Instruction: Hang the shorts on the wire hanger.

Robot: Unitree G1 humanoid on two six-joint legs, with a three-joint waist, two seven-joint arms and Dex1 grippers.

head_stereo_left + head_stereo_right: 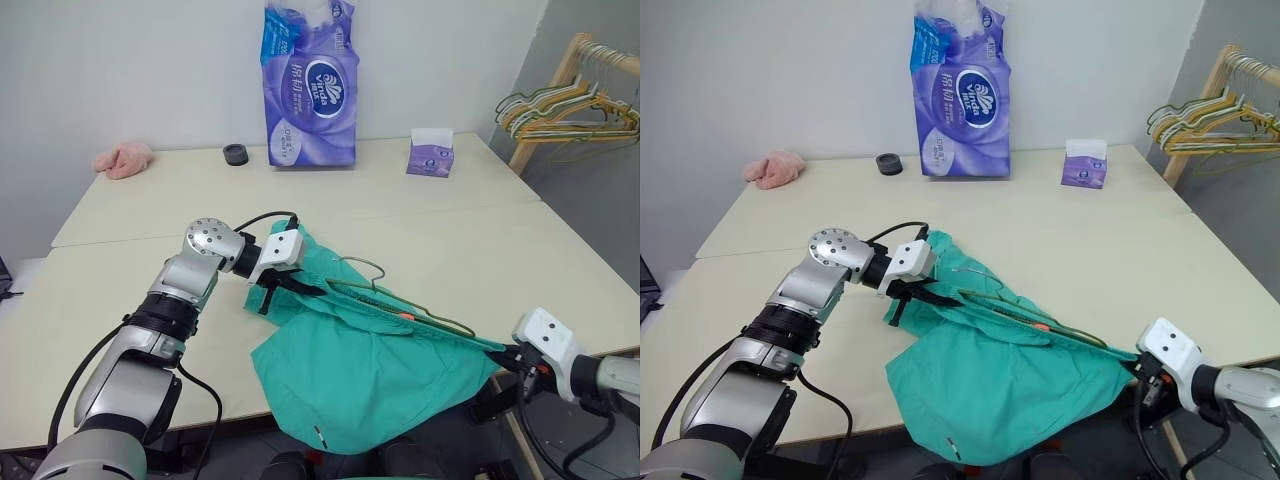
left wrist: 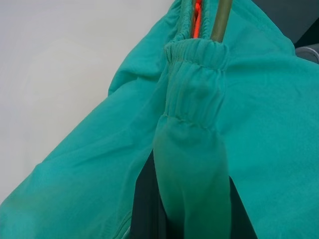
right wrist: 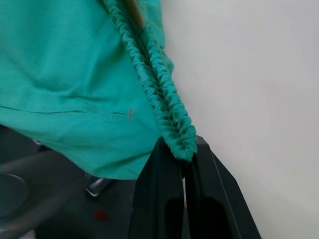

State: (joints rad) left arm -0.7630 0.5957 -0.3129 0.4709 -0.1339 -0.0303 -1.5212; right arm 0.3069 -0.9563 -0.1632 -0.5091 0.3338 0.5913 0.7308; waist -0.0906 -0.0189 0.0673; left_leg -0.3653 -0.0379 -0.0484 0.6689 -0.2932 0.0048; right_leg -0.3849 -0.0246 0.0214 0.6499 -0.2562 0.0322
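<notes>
The teal-green shorts [image 1: 365, 375] lie stretched over the table's front edge, their lower part hanging off it. My left gripper [image 1: 293, 287] is shut on the left end of the gathered waistband [image 2: 194, 99], which drapes over its dark fingers [image 2: 143, 204]. At the right table edge, my right gripper [image 3: 183, 152] is shut on the other end of the waistband [image 3: 164, 107]. The wire hanger [image 1: 400, 305] lies along the taut waistband. Its hook [image 1: 367, 264] pokes out above the fabric and part of its frame is hidden inside the shorts.
A tall purple tissue pack [image 1: 311, 85], a small purple tissue box [image 1: 430, 157], a black cap [image 1: 235, 154] and a pink cloth [image 1: 123, 158] sit along the far side of the beige table [image 1: 450, 230]. A wooden rack with coated hangers [image 1: 570, 108] stands at the right.
</notes>
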